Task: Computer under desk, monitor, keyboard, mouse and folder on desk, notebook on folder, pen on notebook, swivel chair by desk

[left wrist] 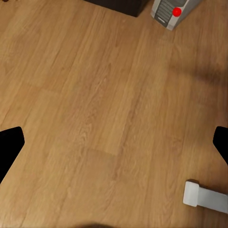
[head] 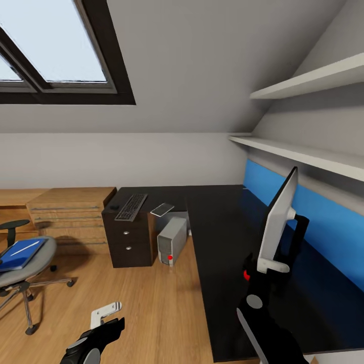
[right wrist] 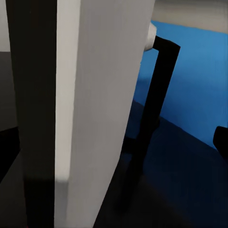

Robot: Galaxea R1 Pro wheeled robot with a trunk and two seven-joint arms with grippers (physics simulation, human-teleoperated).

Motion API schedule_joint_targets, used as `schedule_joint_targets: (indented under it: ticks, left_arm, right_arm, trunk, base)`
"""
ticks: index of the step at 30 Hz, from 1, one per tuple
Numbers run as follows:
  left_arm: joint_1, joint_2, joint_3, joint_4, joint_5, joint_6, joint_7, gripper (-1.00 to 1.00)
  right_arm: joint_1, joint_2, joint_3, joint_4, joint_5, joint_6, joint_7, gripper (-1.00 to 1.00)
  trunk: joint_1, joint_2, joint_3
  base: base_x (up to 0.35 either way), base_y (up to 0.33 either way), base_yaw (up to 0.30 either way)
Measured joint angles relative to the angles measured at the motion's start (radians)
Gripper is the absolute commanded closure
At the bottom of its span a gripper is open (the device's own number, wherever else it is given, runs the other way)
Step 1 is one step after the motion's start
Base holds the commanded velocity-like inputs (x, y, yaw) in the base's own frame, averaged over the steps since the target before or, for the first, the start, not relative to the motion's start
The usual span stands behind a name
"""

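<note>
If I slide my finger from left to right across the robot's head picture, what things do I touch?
Grey padded swivel chair carrying the thin bright blue folder → light wooden drawer unit → flat black keyboard → small silver-grey computer tower with a red light → large flat monitor seen edge-on → blue back panel of the black desk.

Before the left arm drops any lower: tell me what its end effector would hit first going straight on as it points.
The wooden floor, most likely. The left wrist view looks down at bare boards between the fingers; the computer sits far off at the edge, outside that line. Depth to the floor is unclear.
</note>
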Motion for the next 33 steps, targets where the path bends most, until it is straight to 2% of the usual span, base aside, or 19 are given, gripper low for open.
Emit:
schedule_joint_targets:
  ticks: [6, 17, 33]
  left_arm:
    - [0.000, 0.000, 0.000, 0.000, 0.000, 0.000, 0.000, -1.00]
    - [0.000, 0.000, -0.001, 0.000, 0.001, 0.000, 0.000, -1.00]
    - [-0.001, 0.000, 0.000, 0.000, 0.001, 0.000, 0.000, -1.00]
  right_arm:
    - [0.000, 0.000, 0.000, 0.001, 0.000, 0.000, 0.000, -1.00]
    - [0.000, 0.000, 0.000, 0.001, 0.000, 0.000, -0.001, -1.00]
    - [0.000, 0.001, 0.000, 0.001, 0.001, 0.000, -0.003, -1.00]
  trunk:
    - [0.000, 0.000, 0.000]
    - [0.000, 0.000, 0.000]
    - [0.000, 0.000, 0.000]
  base:
    - [0.000, 0.000, 0.000]
    - [-0.046, -0.172, 0.000]
    - [-0.113, -0.291, 0.000]
